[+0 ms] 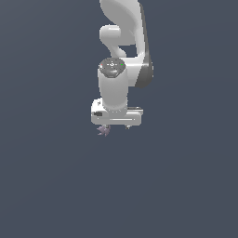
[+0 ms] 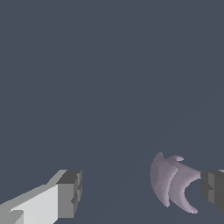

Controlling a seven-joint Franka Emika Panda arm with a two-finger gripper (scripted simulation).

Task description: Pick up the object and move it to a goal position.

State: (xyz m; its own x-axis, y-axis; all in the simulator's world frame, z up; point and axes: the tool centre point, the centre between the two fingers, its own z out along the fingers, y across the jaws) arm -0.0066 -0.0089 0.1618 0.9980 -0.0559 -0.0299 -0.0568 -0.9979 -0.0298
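The object is a small mauve-purple lump with curved, spiky edges. In the wrist view it lies between the two dark finger pads of my gripper, close up against one pad and far from the other. The jaws stand wide apart, so the gripper is open and not clamped on the lump. In the exterior view the object peeks out just under the white hand, toward the exterior view's left, and my gripper hangs off-centre from it, too far to the right in that view, with its fingers mostly hidden by the hand.
A plain dark grey-blue floor fills both views. The white arm rises behind the hand toward the top of the exterior view. No goal marker shows.
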